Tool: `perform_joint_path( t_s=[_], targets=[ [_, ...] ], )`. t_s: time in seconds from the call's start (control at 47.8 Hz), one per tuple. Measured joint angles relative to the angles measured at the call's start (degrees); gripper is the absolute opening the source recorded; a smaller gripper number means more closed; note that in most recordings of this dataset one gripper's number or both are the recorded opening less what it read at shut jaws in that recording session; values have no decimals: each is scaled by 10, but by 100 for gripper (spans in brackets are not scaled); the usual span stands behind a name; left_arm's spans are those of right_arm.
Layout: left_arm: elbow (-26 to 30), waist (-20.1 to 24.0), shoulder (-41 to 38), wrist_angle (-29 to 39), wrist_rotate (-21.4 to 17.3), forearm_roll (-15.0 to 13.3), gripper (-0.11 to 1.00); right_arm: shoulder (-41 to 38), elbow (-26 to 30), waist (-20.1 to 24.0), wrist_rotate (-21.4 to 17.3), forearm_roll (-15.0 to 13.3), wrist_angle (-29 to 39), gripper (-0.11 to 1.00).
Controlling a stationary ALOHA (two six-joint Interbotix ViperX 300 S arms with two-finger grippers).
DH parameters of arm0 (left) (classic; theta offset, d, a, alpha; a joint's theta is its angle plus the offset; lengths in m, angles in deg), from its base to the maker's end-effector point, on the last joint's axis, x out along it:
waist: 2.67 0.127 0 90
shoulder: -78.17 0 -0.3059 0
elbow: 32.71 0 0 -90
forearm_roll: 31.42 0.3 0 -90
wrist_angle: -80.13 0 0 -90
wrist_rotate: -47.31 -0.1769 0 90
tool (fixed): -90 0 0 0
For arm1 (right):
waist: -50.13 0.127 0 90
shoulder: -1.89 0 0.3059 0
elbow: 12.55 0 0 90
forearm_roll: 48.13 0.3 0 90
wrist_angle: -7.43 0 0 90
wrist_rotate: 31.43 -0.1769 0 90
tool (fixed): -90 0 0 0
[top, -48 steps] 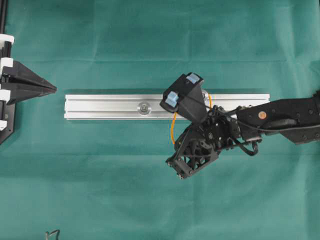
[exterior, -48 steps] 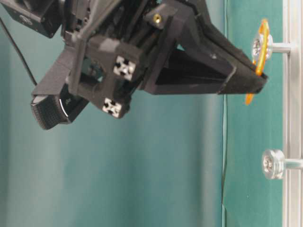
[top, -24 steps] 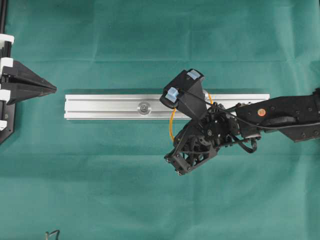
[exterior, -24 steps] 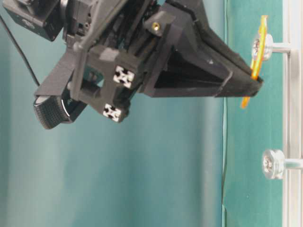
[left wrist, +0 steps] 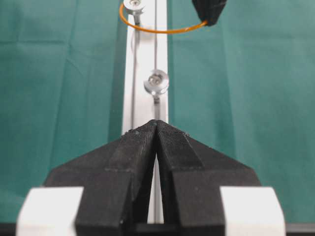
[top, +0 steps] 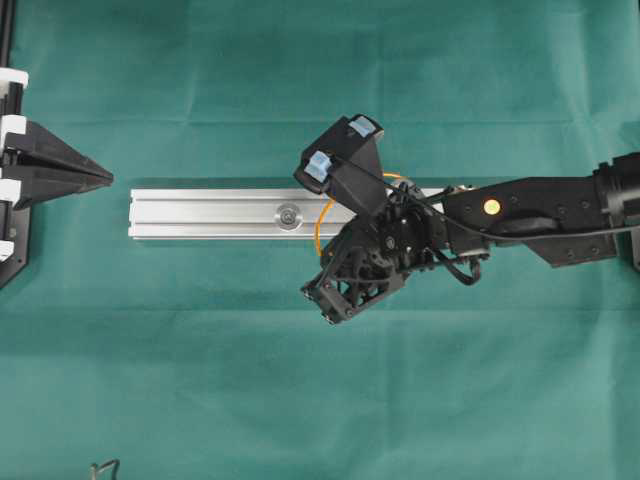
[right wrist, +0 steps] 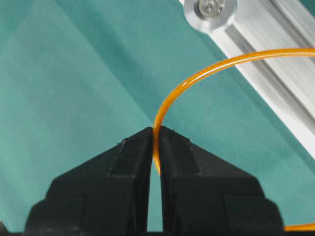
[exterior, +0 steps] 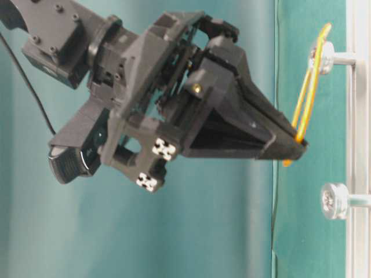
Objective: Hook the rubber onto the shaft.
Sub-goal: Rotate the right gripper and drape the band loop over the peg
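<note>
Things on the green cloth (top: 200, 380) are counting out as one silver rail (top: 200, 213), two round-headed shafts standing up from it, one orange rubber band (right wrist: 197, 78) and two black grippers. One shaft (left wrist: 156, 82) is sitting bare near the middle of the rail; the other shaft (left wrist: 133, 6) is standing farther along, and in the left wrist view it is partly cut off by the top edge. The rubber band is looping around that far shaft and stretching out to the right gripper (right wrist: 156, 132), whose jaws are pinching shut on the band. In the table-level view the band (exterior: 307, 98) is running taut from the shaft head (exterior: 320, 57) down to the gripper tip (exterior: 298, 145). From overhead the right gripper's body is covering the far shaft and most of the band, leaving only a thin orange arc (top: 320, 222) showing. The left gripper (left wrist: 156, 125) is hanging just past the rail's left end with its jaws pressed together, holding nothing. A small dark object (top: 103, 467) at the bottom edge is too cropped to identify.
</note>
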Motion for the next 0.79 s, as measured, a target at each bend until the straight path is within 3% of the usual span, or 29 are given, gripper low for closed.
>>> perform_joint_path(
  t_s=[0.795],
  targets=[
    [0, -1, 1, 0, 0, 0, 0, -49, 24, -34, 1, -13, -65, 7]
  ],
)
